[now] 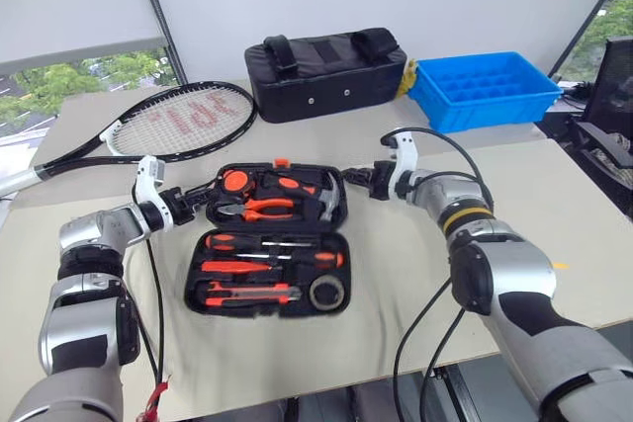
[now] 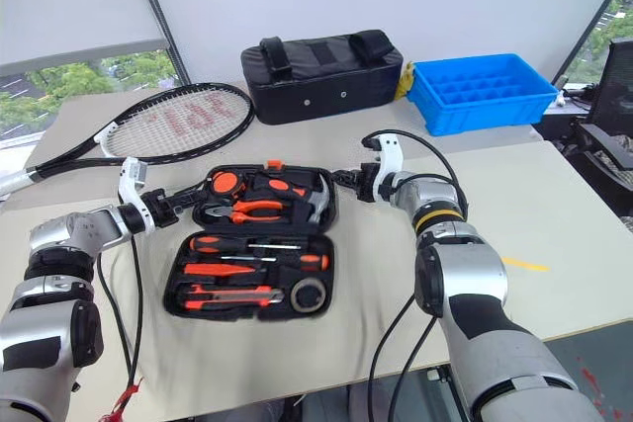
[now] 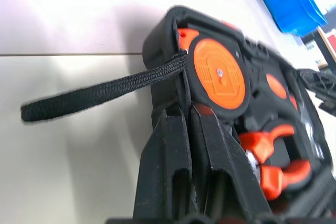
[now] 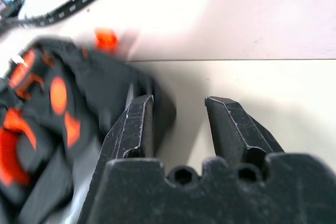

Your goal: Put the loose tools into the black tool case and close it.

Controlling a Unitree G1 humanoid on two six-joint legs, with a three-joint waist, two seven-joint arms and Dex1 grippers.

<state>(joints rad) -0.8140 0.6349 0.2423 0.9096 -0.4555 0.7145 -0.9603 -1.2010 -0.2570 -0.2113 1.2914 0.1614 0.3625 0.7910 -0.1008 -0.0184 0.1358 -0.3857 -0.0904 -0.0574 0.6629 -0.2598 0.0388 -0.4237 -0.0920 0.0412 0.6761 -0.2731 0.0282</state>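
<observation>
Left fingers (image 3: 178, 145) shut on case (image 1: 267, 244), right fingers (image 4: 231, 124) parted

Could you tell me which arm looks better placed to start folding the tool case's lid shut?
Probably the left. The left gripper is shut against the lid's left edge of the black tool case, while the right gripper stands open at the lid's right corner, gripping nothing.

Head stereo looks down over table (image 1: 415, 274); wrist cams close (opposite ends) on shared black tool case (image 1: 267, 239).
</observation>
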